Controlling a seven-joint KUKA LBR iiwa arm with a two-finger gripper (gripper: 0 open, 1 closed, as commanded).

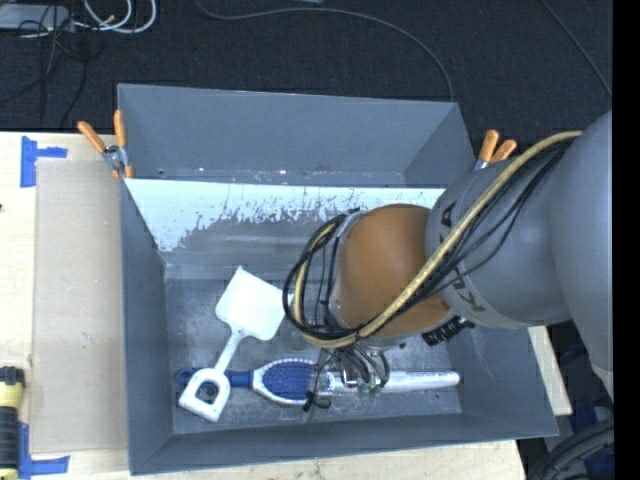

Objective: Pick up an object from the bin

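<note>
My gripper (347, 373) is down near the bin floor at the front, just below the orange wrist cover. It sits over the spot where an oval brush head with blue bristles (285, 379) meets a white stick-like handle (425, 380) that runs off to the right. The brush's blue handle (190, 377) points left. A white plastic scoop (248, 306) lies to the left of the gripper, and its handle ends in a loop (205, 394) that crosses the blue handle. The view does not show whether anything is between the gripper's tips.
The arm, its orange cover and looped cables hang over the right half of the bin and hide the floor under them. The bin's sloping walls close in on all sides.
</note>
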